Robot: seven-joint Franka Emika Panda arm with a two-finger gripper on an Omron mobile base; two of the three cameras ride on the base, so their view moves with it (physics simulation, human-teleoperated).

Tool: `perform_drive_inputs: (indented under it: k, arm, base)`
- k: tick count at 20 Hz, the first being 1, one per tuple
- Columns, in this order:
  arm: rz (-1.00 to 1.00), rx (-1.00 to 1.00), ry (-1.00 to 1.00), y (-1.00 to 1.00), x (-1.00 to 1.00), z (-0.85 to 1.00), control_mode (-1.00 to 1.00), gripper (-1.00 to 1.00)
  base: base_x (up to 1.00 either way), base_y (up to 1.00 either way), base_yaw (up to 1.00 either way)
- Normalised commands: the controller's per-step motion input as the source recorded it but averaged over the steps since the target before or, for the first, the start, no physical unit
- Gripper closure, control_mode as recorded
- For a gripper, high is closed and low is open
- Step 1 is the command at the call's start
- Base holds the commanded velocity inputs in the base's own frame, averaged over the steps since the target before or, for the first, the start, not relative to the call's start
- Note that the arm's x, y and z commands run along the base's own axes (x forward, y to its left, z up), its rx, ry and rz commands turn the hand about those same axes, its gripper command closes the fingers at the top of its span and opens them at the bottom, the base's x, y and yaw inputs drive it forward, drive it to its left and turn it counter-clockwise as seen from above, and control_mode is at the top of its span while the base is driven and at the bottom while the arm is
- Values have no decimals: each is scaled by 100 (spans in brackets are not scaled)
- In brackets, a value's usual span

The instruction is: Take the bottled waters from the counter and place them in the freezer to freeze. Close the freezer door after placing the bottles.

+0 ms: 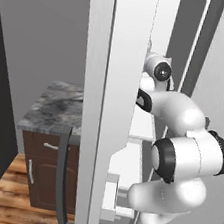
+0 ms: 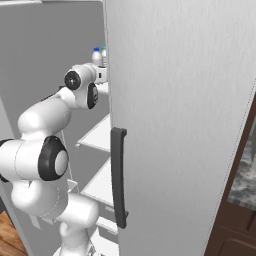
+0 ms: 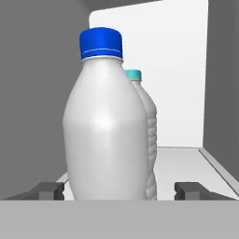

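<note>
Blue-capped bottle (image 3: pixel 105 121): stands upright on a white freezer shelf (image 3: pixel 186 161), close in front of the claw, between its two finger tips but touching neither.
Teal-capped bottle (image 3: pixel 142 107): upright just behind the blue-capped one and slightly to its right in the hand view, mostly hidden by it (whether the two touch I cannot tell).
Both bottles from outside: the two caps peek past the edge of the plain silver door (image 2: pixel 185 125) in the right base view, high up in the freezer (image 2: pixel 97 137).
Claw (image 3: pixel 120 190): apart, with clear space on each side of the blue-capped bottle; it grips nothing.
Arm (image 1: pixel 180 144): reaches up into the compartment, elbow outside it.
Freezer door (image 1: pixel 112 109): swung wide open, its white lining beside the arm.
Tabletop (image 1: pixel 56 107): the marble slab beyond the open door, no bottle visible on it.
Stage, as I judge it: both bottles are placed; withdrawal and closing the door remain.
Risk: a finger tip clipping the blue-capped bottle on the way out could topple it into the teal one (the pair stands close together).
Risk: the door needs the arm fully clear, or it will jam against the elbow.
</note>
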Motion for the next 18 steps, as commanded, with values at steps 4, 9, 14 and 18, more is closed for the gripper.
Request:
perform_drive_inputs:
  k: [4, 9, 14, 18]
  arm:
    - [0, 0, 0, 0, 0, 0, -100, -100]
    - [0, 0, 0, 0, -13, 8, -100, -100]
    - [0, 3, -3, 0, -62, 38, -100, -100]
    - [0, 9, -1, -11, -92, 46, -100, -100]
  base:
    - [0, 0, 0]
    - [0, 0, 0]
    - [0, 0, 0]
    - [0, 0, 0]
